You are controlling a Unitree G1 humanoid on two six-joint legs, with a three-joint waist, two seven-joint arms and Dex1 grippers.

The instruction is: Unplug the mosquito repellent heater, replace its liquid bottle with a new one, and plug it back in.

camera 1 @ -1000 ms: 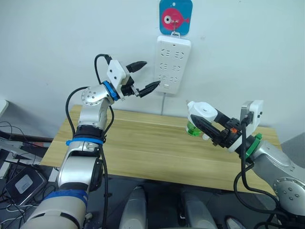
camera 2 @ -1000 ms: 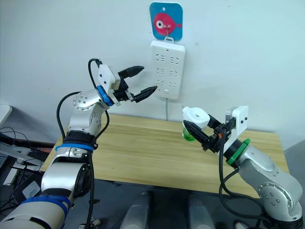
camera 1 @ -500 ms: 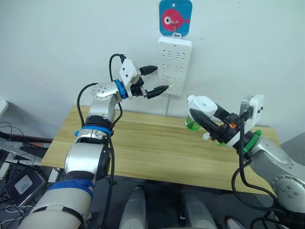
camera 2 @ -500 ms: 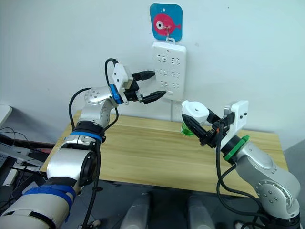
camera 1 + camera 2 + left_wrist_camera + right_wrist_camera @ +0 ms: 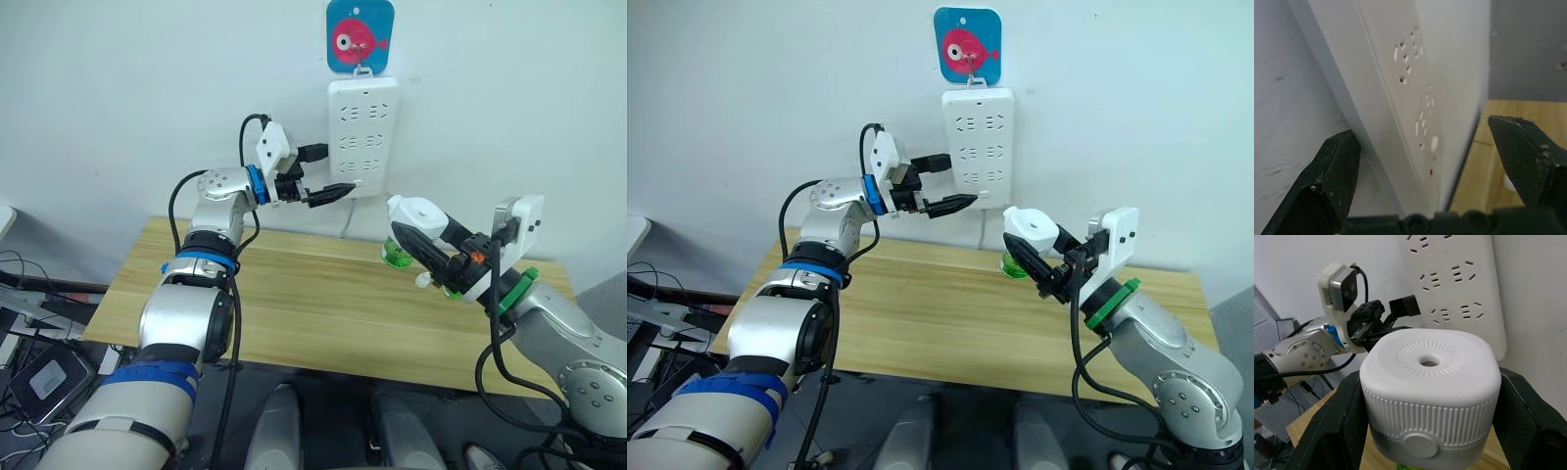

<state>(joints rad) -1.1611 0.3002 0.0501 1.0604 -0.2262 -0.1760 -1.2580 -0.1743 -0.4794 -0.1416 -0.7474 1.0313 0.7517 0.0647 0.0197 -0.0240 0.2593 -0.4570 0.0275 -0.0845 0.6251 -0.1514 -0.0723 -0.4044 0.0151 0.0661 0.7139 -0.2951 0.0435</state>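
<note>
Heater: mosquito repellent heater (image 5: 415, 217), white, green bottle below, clamped in right end effector (image 5: 431, 257) above the bench (image 5: 294, 294), near the wall. Left end effector (image 5: 331, 173): fingers spread wide, at left side of lower part of wall-hung power strip (image 5: 361, 127), beneath a fish sign (image 5: 359, 34).

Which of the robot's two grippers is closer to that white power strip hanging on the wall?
The left. The left gripper has its open jaws at the left side of the power strip, near its lower end. The right gripper is over the table, clamping the mosquito repellent heater.
</note>
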